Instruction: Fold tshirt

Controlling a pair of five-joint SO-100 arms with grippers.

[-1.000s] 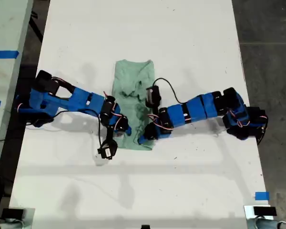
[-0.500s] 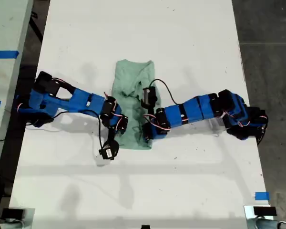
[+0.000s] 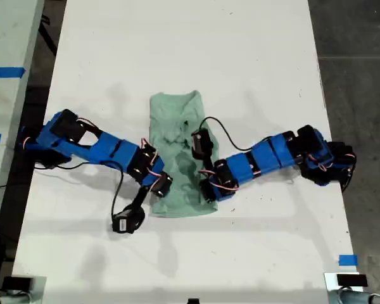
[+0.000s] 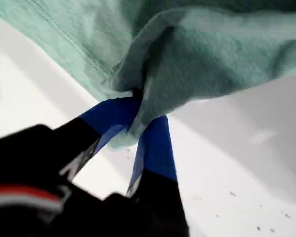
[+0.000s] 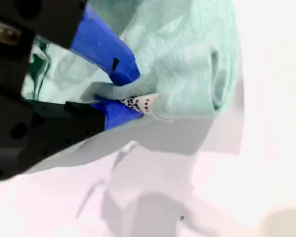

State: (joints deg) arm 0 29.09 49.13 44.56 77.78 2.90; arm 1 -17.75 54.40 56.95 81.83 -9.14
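There is one tshirt point(image 3: 177, 152), pale mint-green, of soft heathered cloth. It lies in a narrow, wrinkled, roughly rectangular bundle near the middle of the white surface point(image 3: 240, 63). Its middle is bunched into creases, and its far end is smoother.

Two arms work on it. One blue arm point(image 3: 107, 149) reaches in from the exterior view's left and the other blue arm point(image 3: 266, 155) from the exterior view's right. Both are made of blue plastic segments with black motors and thin dark cables. Each arm's tip meets the cloth at a corner of the end nearest the bottom of the exterior view. The wrist views do not settle which arm is which.

My first gripper point(image 4: 140, 106) is clenched on the tshirt point(image 4: 197, 54). Its two blue jaws pinch a gathered fold of the edge, and the cloth puckers where they meet. A stitched hem line runs across the fabric beside them.

My second gripper point(image 5: 138, 91) is also grasping the tshirt point(image 5: 187, 54). Its two blue jaws are nearly closed on a layer of cloth, with one small white label point(image 5: 140, 104), printed with dark characters, caught at their tips. A rolled edge of fabric lies just beyond.

One small square of blue tape point(image 3: 346, 259) is stuck to the surface, well apart from the tshirt.
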